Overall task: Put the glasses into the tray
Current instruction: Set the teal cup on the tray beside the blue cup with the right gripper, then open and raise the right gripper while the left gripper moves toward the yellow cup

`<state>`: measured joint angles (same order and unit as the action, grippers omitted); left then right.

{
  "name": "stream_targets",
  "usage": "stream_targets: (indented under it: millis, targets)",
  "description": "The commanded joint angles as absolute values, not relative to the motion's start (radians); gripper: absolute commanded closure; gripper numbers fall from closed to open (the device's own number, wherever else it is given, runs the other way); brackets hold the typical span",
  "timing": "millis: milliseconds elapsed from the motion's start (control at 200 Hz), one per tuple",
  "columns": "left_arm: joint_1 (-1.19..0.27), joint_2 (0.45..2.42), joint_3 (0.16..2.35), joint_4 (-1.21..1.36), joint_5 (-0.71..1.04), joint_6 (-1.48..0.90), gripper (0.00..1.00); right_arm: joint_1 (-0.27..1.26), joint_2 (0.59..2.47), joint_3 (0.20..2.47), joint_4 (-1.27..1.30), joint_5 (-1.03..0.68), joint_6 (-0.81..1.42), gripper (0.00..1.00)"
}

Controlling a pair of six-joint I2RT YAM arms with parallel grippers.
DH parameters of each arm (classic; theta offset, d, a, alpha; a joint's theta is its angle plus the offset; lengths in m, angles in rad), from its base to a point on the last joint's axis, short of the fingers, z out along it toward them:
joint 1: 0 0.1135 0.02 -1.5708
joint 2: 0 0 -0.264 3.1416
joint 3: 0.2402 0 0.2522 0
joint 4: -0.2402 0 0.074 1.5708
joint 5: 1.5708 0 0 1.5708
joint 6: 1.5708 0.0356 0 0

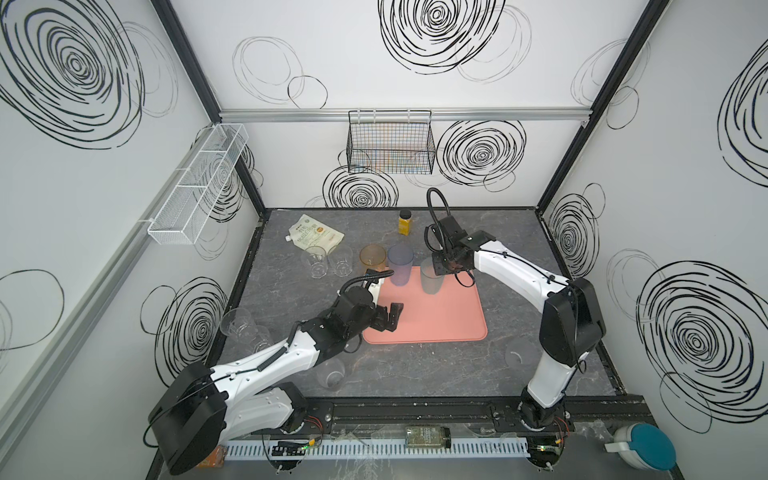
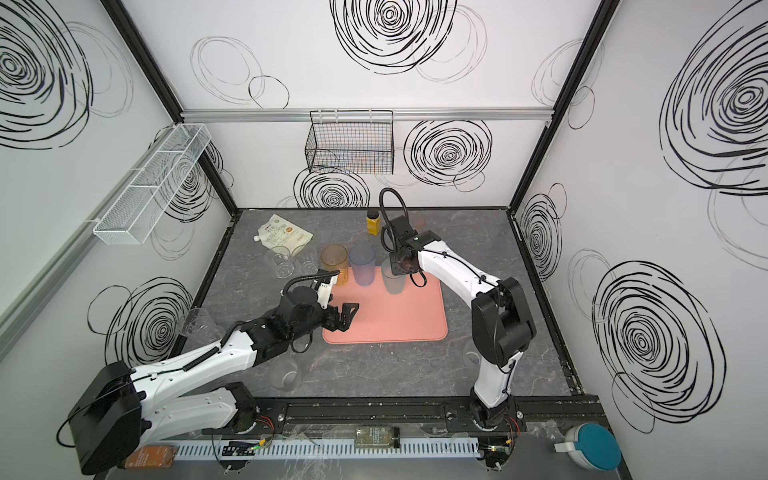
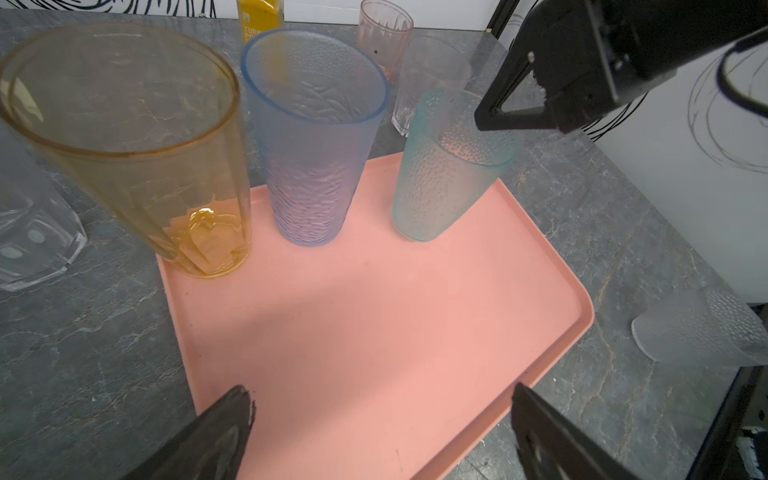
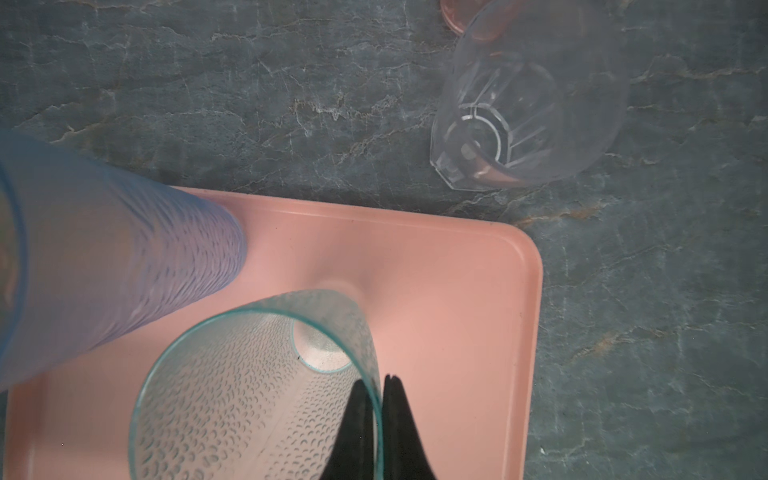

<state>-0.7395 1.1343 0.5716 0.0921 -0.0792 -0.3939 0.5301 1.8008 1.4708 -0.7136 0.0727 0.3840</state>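
The teal glass [image 4: 232, 395], tilted at the far right corner of the tray [image 3: 374, 324], is pinched at its rim by the right gripper [image 4: 377, 382], while the left gripper [image 3: 382, 397] is held wide open over the tray's near left edge.

Bright, even light; soft shadows on tray [image 3: 374, 332]; top pics bend at edges; blue glass [image 4: 104, 270] blurry close-up.

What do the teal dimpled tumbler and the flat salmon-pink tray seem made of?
Teal dimpled tumbler: probably translucent plastic, frosted; pink shows through its pebbled wall. Flat salmon-pink tray: likely matte moulded plastic; even opaque colour, rounded corners, low rim.
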Motion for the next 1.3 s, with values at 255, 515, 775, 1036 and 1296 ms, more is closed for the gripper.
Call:
stream_targets:
  millis: [255,515,775,1036,1296]
  targets:
    - [-0.739,1.131,0.545,0.159,-0.129,-0.369,0.01,0.523,1.878,1.507,-0.642,0.088,0.394,1.0]
    - [-0.738,1.134,0.545,0.164,-0.127,-0.366,0.02,0.512,1.909,1.537,-0.64,0.109,0.388,1.0]
    - [-0.736,1.123,0.537,0.16,-0.133,-0.363,0.02,0.508,1.914,1.554,-0.642,0.1,0.387,1.0]
    - [-0.734,1.124,0.54,0.16,-0.133,-0.362,0.02,0.509,1.905,1.558,-0.653,0.093,0.39,0.88]
    - [-0.732,1.118,0.557,0.152,-0.13,-0.36,0.02,0.51,1.838,1.58,-0.695,0.084,0.392,0.67]
